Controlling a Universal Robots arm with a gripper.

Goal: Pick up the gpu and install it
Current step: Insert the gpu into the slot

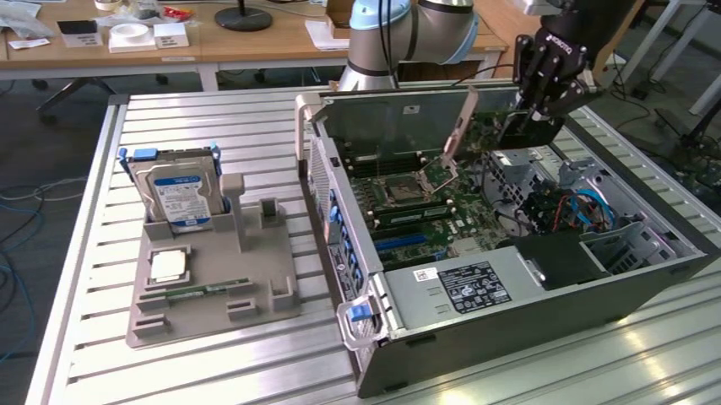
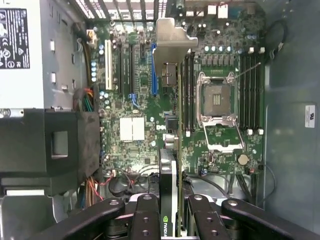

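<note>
A slatted metal table (image 1: 203, 363) carries the open computer case (image 1: 507, 337); a cluttered wooden table (image 1: 259, 46) stands behind. The hand (image 1: 541, 110) clamps the gpu (image 2: 167, 170) edge-on above the motherboard (image 2: 135, 100), so the card's face is hidden from the wrist camera.

The claw (image 1: 539, 114) is black linked bars with round pivot pins, and behind it the arm (image 1: 377, 38) is silver-grey with pale-blue joint caps and black cables.

Wooden desk (image 1: 282, 40) across upper left; slatted metal table (image 1: 169, 371) filling lower frame; grey floor (image 1: 51, 139), loose cables (image 1: 17, 198) far left.
</note>
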